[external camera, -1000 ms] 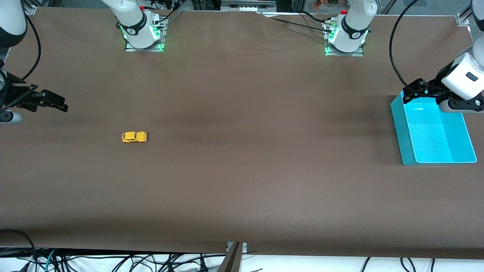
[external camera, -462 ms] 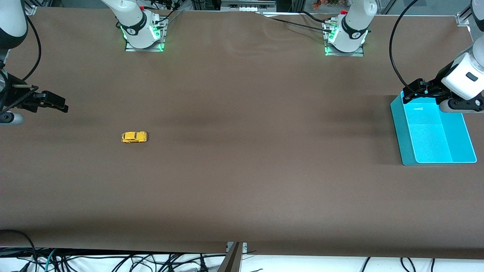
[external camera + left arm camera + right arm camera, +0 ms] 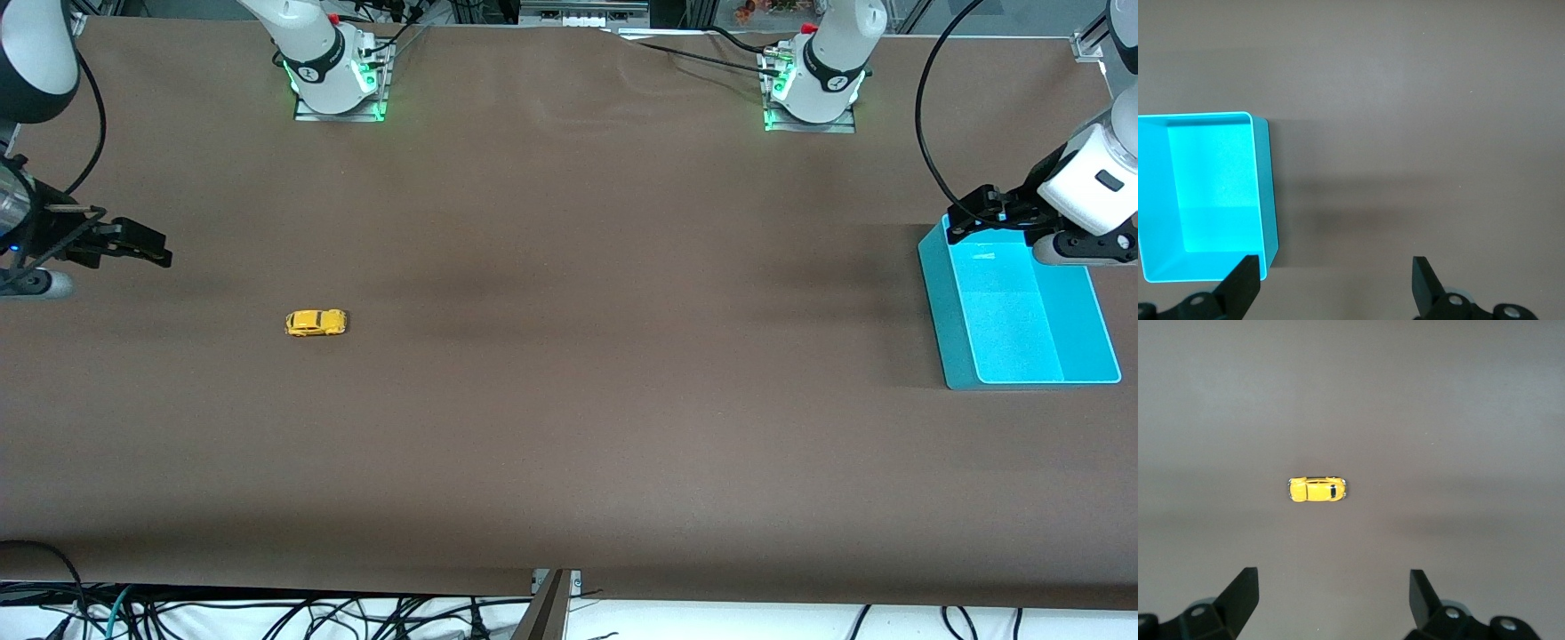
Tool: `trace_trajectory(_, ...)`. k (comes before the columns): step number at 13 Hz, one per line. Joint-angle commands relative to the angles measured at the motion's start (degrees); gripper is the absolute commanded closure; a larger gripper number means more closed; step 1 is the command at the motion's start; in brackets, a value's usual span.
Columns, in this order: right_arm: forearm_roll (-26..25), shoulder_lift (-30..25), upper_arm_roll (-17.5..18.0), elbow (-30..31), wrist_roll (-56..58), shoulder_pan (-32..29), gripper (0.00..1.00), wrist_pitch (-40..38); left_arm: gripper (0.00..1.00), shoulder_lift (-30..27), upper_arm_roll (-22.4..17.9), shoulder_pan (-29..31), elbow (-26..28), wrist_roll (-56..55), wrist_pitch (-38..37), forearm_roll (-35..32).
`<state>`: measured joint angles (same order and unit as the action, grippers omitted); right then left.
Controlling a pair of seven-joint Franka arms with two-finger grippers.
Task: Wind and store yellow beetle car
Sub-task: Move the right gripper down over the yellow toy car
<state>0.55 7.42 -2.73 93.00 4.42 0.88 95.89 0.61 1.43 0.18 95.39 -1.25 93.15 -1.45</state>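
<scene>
Table (image 3: 569, 373): a wide surface covered by plain brown matting is seen; both arm bases are bolted along its edge farthest from the front camera, each lit green.
Room: loose cables are seen below the table's near edge, and metal framing above the bases.
Teal bin (image 3: 1022, 311): an open rectangular container is set at the left arm's end of the table, beside the spot under the left gripper; nothing is seen inside it.
Left gripper (image 3: 978, 218): it is held in the air over bare matting beside the bin; its fingers (image 3: 1245, 280) are spread wide and nothing is held.
Right gripper (image 3: 147, 246): it is held in the air over bare matting at the right arm's end of the table; its fingers (image 3: 1245, 590) are spread wide and nothing is gripped.
Yellow beetle car (image 3: 316, 323): it is stood on its wheels on the matting, apart from the right gripper and about as far from the front camera as the spot under it; in the right wrist view (image 3: 1317, 489) it is seen ahead of the open fingers.
Car's long axis: it is laid along the table's length, crosswise to the right gripper's reach; which end is the nose cannot be told.
</scene>
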Motion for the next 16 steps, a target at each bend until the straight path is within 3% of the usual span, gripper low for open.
trace_trajectory(1,0.06,1.54,0.44,-0.71,0.15,1.49,0.00,-2.19,0.00,0.80,-0.02,0.18,-1.87,0.81,-1.39,0.39)
trace_trajectory(4,-0.55,1.90,0.44,-0.89,1.11,3.07,0.00,-5.79,0.00,0.80,-0.02,0.18,-1.87,0.81,-1.39,0.39)
trace_trajectory(7,-0.99,5.74,0.18,-0.89,22.21,2.55,0.00,-4.85,0.00,0.80,-0.02,0.18,-1.79,0.81,-1.39,0.39)
trace_trajectory(12,-1.08,13.31,0.01,0.08,50.02,2.46,0.00,2.96,0.00,0.80,-0.02,0.18,-1.87,0.81,-1.39,0.39)
trace_trajectory(16,-1.08,14.91,0.01,7.79,67.53,2.63,0.00,18.23,0.00,0.80,-0.02,0.18,-1.87,0.81,-1.39,0.39)
